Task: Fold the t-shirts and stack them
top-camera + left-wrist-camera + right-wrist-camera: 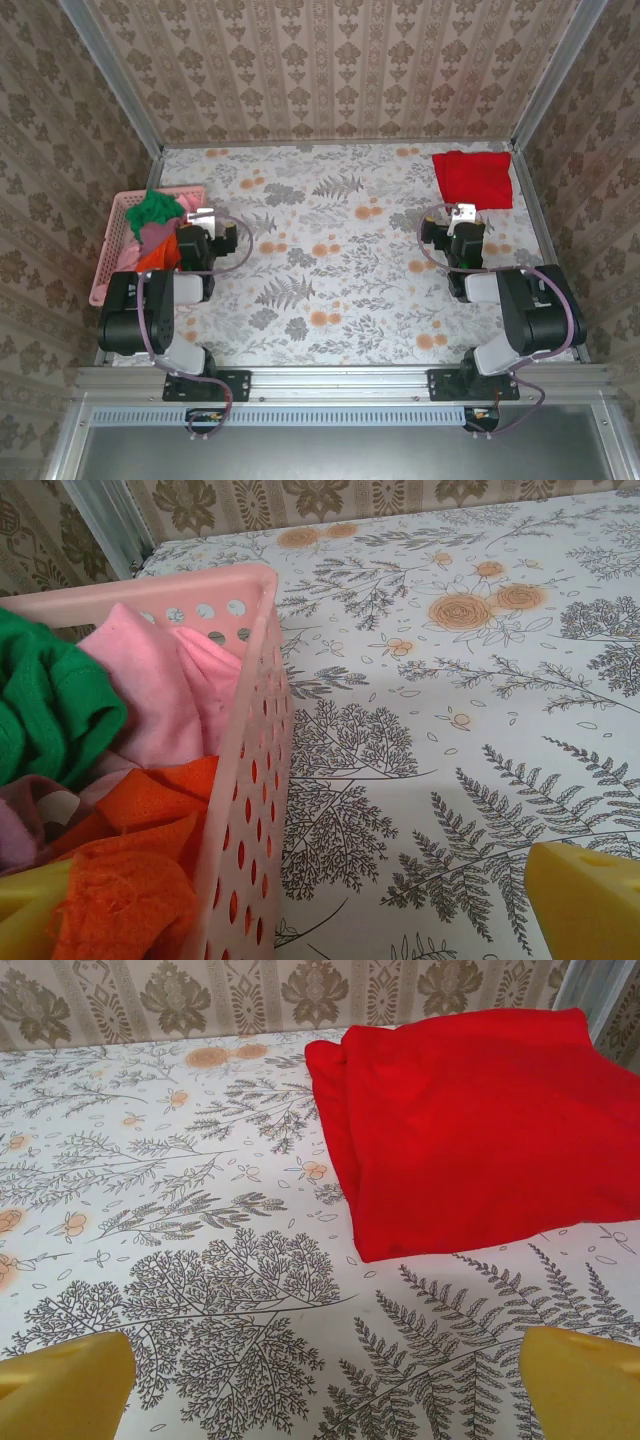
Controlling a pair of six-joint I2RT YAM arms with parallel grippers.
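Note:
A red t-shirt [473,178] lies folded at the table's back right; in the right wrist view it [480,1130] sits just ahead of my right gripper [325,1390], which is open with bare table between its yellow fingertips [60,1385]. More t-shirts are heaped in the pink basket: green [50,710], pink [160,690], orange [130,850] and a bit of mauve [20,820]. My left gripper [300,920] is open and holds nothing. It straddles the basket's right wall, one fingertip [25,900] over the orange shirt and the other [585,900] over the table. From above, the left gripper [205,222] is beside the basket and the right gripper [462,215] is short of the red shirt.
The pink lattice basket [104,262] stands at the table's left edge, its perforated wall [250,780] close under my left wrist. The flower-patterned table [330,250] is fenced by wallpapered walls and metal corner posts [110,70].

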